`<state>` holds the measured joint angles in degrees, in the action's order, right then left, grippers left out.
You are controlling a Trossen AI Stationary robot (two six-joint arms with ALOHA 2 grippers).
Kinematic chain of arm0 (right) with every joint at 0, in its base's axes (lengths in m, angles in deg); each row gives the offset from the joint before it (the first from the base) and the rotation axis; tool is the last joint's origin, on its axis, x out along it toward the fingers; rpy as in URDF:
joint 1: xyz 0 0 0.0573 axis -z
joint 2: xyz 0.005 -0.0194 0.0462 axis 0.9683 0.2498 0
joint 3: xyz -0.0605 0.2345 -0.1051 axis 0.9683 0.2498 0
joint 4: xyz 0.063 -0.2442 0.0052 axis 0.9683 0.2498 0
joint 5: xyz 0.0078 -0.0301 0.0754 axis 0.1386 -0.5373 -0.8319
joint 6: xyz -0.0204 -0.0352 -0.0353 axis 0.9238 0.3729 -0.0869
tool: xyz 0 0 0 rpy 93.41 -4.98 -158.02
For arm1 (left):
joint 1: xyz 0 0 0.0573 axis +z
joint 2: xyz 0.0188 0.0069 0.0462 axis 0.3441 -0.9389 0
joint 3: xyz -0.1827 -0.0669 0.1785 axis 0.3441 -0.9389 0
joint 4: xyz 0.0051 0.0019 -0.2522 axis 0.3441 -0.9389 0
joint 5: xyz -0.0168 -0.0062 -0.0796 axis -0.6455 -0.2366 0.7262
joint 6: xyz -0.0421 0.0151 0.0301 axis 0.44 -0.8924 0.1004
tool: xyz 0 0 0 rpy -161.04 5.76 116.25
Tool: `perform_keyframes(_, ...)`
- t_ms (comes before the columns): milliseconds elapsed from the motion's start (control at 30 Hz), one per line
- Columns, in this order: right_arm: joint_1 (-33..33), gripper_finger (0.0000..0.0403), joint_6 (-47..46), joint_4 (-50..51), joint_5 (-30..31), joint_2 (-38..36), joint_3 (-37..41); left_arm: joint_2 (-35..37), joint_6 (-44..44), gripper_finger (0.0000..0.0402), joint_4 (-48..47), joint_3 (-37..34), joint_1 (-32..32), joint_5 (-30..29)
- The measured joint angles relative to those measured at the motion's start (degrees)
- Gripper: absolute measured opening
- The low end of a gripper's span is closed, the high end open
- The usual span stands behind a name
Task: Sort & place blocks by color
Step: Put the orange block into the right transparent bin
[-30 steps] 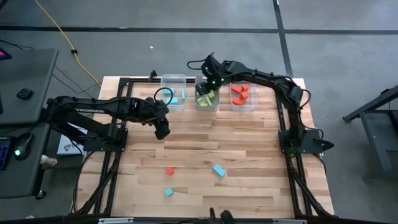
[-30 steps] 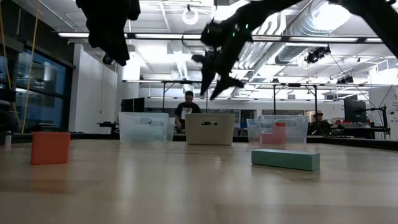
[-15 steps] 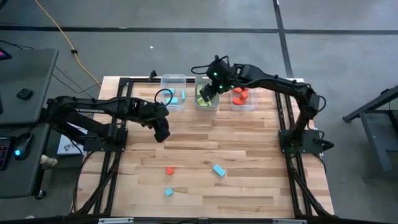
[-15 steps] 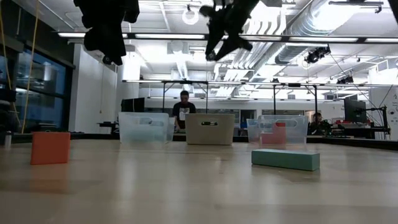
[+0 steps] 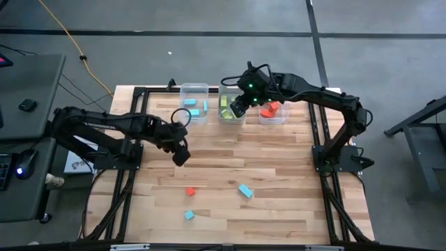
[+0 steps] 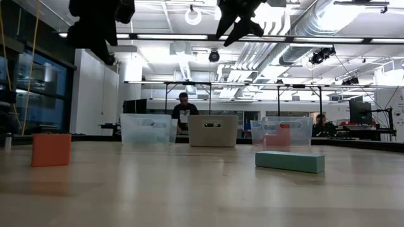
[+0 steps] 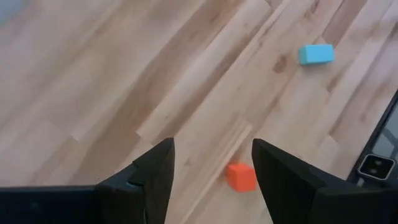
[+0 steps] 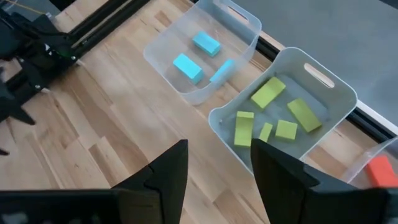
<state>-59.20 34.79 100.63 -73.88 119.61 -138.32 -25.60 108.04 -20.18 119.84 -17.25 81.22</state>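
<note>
I log the left gripper [image 5: 180,154] mid-bench and the right gripper [image 5: 235,109] above the green-block bin [image 8: 323,106] at the far edge, both jaws apart, empty.

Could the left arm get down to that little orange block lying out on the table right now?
Probably yes. The left gripper is open and empty above the red-orange block, and only bare table lies between them.

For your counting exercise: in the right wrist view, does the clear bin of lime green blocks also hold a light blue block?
No: the bin with lime green blocks holds only green pieces, while the light blue blocks lie in the neighbouring bin.
</note>
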Motion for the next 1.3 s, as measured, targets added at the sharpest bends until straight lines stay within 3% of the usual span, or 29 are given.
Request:
perform_keyframes(433,0.0,0.0165,1.8,0.7,0.0,0.2,0.0,-2.2,15.6,0.0190,0.3,0.0,-12.7,-8.1)
perform_keyframes(833,0.0,0.0165,4.5,0.9,0.0,0.2,0.0,-12.5,26.4,0.0190,3.8,0.0,-21.3,-8.4)
perform_keyframes(1300,0.0,0.0165,4.8,2.3,-0.1,0.2,0.0,-21.3,32.3,0.0190,10.0,0.0,-24.9,-8.9)
